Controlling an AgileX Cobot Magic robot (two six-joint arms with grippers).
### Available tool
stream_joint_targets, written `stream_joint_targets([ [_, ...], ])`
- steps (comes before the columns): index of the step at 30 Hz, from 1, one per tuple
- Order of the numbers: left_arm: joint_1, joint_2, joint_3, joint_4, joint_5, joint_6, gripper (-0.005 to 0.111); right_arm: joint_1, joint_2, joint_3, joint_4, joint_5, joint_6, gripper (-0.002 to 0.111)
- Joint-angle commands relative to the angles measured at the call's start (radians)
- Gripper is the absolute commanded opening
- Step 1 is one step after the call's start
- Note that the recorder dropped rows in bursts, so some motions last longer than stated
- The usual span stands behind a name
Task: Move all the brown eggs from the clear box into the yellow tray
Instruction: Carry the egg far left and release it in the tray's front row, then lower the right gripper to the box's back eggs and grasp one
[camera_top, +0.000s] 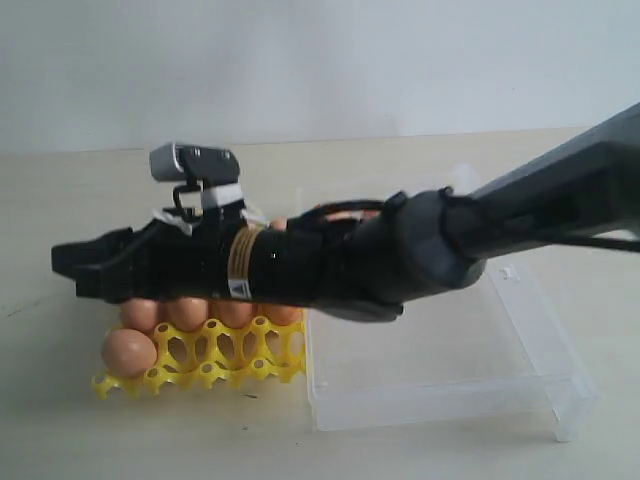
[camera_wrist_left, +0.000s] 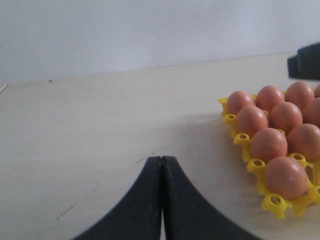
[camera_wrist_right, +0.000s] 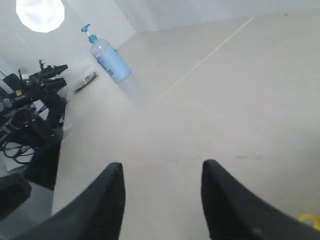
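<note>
Half open, the right fingers (camera_wrist_right: 107, 200) hang just above the brown eggs (camera_top: 128, 352) in the yellow tray (camera_top: 205, 365), so a low swing toward the clear box (camera_top: 560, 385) behind them could crack a shell; the left fingers (camera_wrist_left: 145, 200) are pressed together.

The exterior camera is looking low and close across the table (camera_top: 60, 430), facing the pale wall (camera_top: 300, 60), my right arm (camera_top: 400, 255) filling its middle, the yellow tray (camera_top: 215, 365) sitting at 8 o'clock and the clear box (camera_top: 450, 395) at 4 o'clock. My left wrist camera is skimming the table past my left gripper (camera_wrist_left: 161, 160), sharing that tray and its brown eggs (camera_wrist_left: 269, 144). My right wrist camera is tilting down over my right gripper (camera_wrist_right: 162, 167), facing away toward a blue bottle (camera_wrist_right: 110, 62), catching only a yellow sliver of tray
</note>
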Motion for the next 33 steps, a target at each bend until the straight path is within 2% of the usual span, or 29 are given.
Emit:
stream_joint_targets([
  [1, -0.006, 0.003, -0.005, -0.005, -0.004, -0.003, 0.0, -0.015, -0.246, -0.005, -0.033, 0.595, -0.091, 0.028],
  [2, -0.006, 0.003, -0.005, -0.005, -0.004, -0.003, 0.0, -0.015, -0.289, -0.005, -0.031, 0.752, -0.133, 0.025],
  [3, -0.006, 0.003, -0.005, -0.005, -0.004, -0.003, 0.0, -0.024, -0.355, -0.012, -0.033, 1.017, -0.166, 0.019],
  [5, -0.006, 0.003, -0.005, -0.005, -0.004, -0.003, 0.0, -0.059, -0.395, -0.012, -0.08, 1.274, -0.19, 0.013],
  [7, -0.006, 0.003, -0.005, -0.005, -0.004, -0.003, 0.0, -0.128, -0.395, -0.012, -0.01, 1.359, -0.16, 0.007],
  [9, -0.006, 0.003, -0.005, -0.005, -0.004, -0.003, 0.0, -0.207, -0.363, -0.012, 0.118, 1.313, -0.16, 0.008],
  [11, -0.006, 0.003, -0.005, -0.005, -0.004, -0.003, 0.0, -0.271, -0.308, -0.012, 0.216, 1.224, -0.175, 0.019],
  [12, -0.006, 0.003, -0.005, -0.005, -0.004, -0.003, 0.0, -0.3, -0.267, -0.012, 0.278, 1.17, -0.175, 0.027],
  [16, -0.006, 0.003, -0.005, -0.005, -0.004, -0.003, 0.0, -0.34, -0.14, -0.012, 0.425, 1.026, -0.18, 0.05],
  [18, -0.006, 0.003, -0.005, -0.005, -0.004, -0.003, 0.0, -0.34, -0.095, -0.015, 0.498, 0.952, -0.18, 0.056],
  [28, -0.006, 0.003, -0.005, -0.005, -0.004, -0.003, 0.0, -0.336, -0.002, -0.144, 0.661, 0.965, -0.18, 0.059],
  [33, -0.006, 0.003, -0.005, -0.005, -0.004, -0.003, 0.0, -0.311, 0.009, -0.163, 0.81, 0.958, -0.32, 0.059],
])
